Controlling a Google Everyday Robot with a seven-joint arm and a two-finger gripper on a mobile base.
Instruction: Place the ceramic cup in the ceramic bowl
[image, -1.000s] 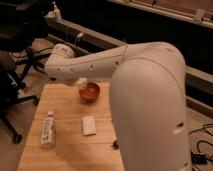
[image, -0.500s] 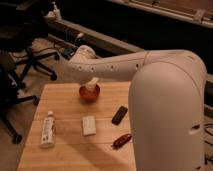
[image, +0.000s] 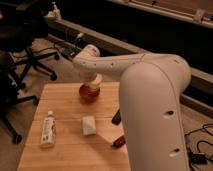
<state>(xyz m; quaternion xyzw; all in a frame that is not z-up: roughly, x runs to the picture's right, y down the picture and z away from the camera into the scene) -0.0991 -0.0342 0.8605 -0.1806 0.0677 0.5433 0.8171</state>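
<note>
- The white arm has shifted a little and come down over the last second. Its thick link now covers the right of the tabletop, with the wrist directly above the hand.
- The labelled white plastic bottle lies well to the hand's near left. The small white block lies straight in front of the hand. Neither has moved.
- The red-orange ceramic bowl sits right beneath the hand, in the same spot.
- The ceramic cup is at the hand, just over the bowl's rim, where half a second ago it hung tilted. I judge that only the set-down and release remain.
- The hand is over the bowl. Whether it is apart or clamped on the cup, I cannot tell.
</note>
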